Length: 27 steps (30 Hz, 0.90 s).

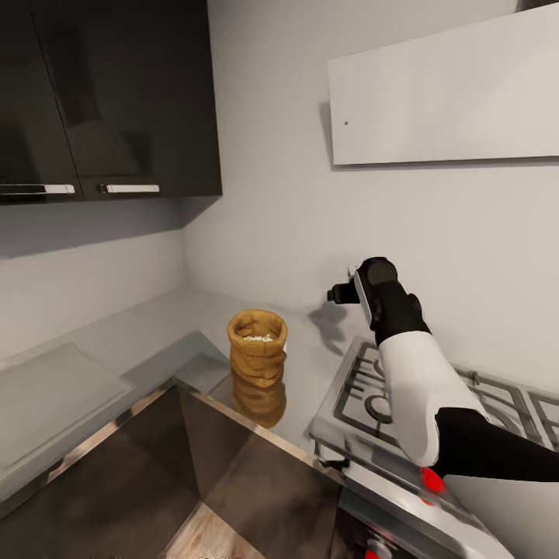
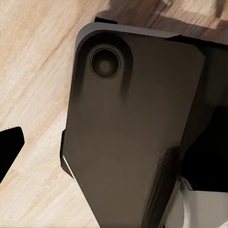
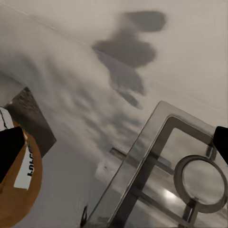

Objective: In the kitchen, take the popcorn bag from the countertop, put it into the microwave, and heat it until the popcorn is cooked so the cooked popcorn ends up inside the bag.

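I hold the right gripper (image 1: 335,294) raised above the countertop (image 1: 155,318), beside the gas hob (image 1: 388,388); I cannot tell its jaw state. The popcorn bag (image 1: 257,343) stands upright nearby, untouched, popcorn (image 1: 258,338) inside.

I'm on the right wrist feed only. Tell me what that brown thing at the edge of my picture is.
Observer: It's the popcorn bag, standing upright on the countertop, open at the top.
Operator: Report what's inside it.
Observer: Small white bits, the popcorn, lie just below the rolled rim.
Operator: Say where my arm is relative to it.
Observer: The right gripper is raised near the back wall, beside the bag and apart from it, above the gas hob. Whether it's open is unclear.
Operator: Give me the left wrist view.
Observer: It faces a dark robot panel over wood floor.
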### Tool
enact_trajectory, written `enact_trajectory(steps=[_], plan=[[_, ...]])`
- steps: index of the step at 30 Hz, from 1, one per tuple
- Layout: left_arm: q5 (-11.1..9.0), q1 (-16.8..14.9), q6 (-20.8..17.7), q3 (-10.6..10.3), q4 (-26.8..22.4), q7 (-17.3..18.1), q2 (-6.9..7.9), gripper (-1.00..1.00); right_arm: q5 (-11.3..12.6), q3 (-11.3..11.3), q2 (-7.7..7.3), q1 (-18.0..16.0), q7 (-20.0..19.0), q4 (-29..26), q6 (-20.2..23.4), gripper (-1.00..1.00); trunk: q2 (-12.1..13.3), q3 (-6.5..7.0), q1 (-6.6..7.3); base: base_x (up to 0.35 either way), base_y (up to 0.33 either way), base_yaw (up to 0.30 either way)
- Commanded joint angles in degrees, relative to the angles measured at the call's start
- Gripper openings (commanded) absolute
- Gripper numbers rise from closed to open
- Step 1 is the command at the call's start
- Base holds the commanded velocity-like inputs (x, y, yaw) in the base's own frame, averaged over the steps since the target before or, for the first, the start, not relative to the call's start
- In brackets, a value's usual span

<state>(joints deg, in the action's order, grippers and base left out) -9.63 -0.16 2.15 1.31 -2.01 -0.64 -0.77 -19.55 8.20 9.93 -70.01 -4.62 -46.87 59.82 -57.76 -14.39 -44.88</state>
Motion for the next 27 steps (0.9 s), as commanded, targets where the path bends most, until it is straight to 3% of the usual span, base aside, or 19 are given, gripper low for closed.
enact_trajectory(steps=[1, 11, 14, 27], plan=[[-0.3, 0.0, 0.1, 0.1, 0.0, -0.1, -0.03, 1.00, -0.5, 0.2, 0.07, 0.0, -0.4, -0.1, 0.2, 1.00, -0.1, -0.07, -0.01, 0.000, 0.000, 0.261], [-0.3, 0.0, 0.1, 0.1, 0.0, -0.1, -0.06, 1.00, -0.6, 0.3, 0.07, 0.0, -0.3, 0.1, 0.2, 1.00, -0.1, -0.07, -0.01, 0.000, 0.000, 0.276], [-0.3, 0.0, 0.1, 0.1, 0.0, -0.1, -0.08, 1.00, -0.5, 0.4, 0.07, 0.0, 2.3, 0.2, 0.2, 1.00, -0.1, -0.07, -0.01, 0.000, 0.000, 0.278], [-0.4, 0.0, 0.1, 0.1, 0.0, -0.1, -0.10, 1.00, -0.2, 0.5, 0.07, 0.0, 6.2, 0.4, 0.2, 1.00, -0.1, -0.07, -0.01, 0.000, 0.000, 0.234]])
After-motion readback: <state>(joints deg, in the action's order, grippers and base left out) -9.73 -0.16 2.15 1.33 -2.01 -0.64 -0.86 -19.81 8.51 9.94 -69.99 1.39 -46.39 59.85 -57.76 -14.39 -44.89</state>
